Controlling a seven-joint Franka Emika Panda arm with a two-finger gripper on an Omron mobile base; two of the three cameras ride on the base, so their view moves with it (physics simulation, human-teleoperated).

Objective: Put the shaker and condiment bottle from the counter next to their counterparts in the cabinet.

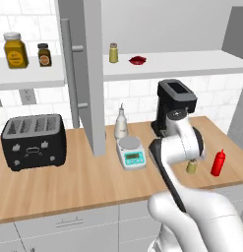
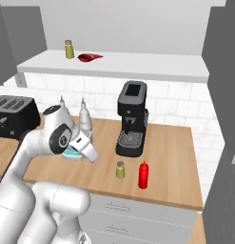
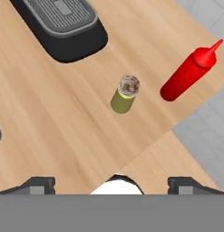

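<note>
**Arm folded low over the counter, fingers spread wide above the shaker**

The white arm bends sharply at its elbow and points its hand down at the counter (image 1: 69, 182). In the hand view the gripper (image 3: 111, 183) looks straight down, its fingers (image 3: 38, 183) released, wide apart and grasping nothing. The shaker (image 3: 124, 94) stands upright on the wood below, just beside the condiment bottle (image 3: 188, 72), both in front of the black coffee machine (image 2: 132, 119). On the cabinet (image 1: 88, 74) shelf sit a matching shaker (image 1: 113, 52) and a dark-red item (image 1: 137, 60).
</note>
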